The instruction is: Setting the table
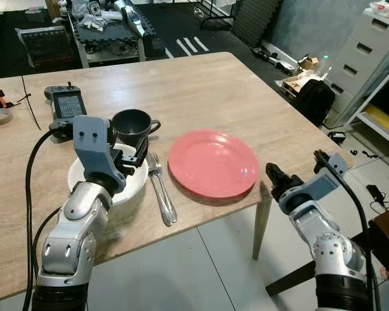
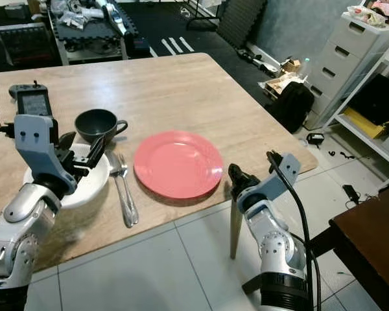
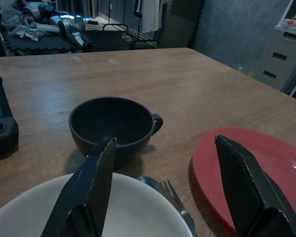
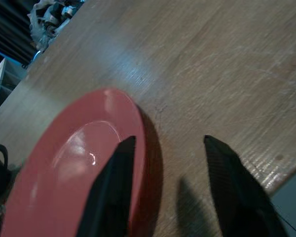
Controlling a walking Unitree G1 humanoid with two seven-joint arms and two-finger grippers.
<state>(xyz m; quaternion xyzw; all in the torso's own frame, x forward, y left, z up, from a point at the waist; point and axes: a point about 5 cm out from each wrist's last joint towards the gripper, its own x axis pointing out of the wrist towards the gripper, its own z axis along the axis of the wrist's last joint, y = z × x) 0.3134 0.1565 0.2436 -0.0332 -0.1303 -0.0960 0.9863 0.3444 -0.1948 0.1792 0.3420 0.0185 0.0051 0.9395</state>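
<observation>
Left claw (image 3: 163,192) hovers over white bowl (image 1: 133,188) — spread wide, empty; right claw (image 4: 170,190) likewise.

Two arms of rounded silver segments, dotted with small dark screw holes, are seen. Each wrist is capped by a blue-grey block, and two round holes are seen on the left one. A thick black cable is looped along each forearm. Long black flat-sided fingers are carried by the left gripper (image 1: 131,157) and the right gripper (image 1: 275,175).
</observation>
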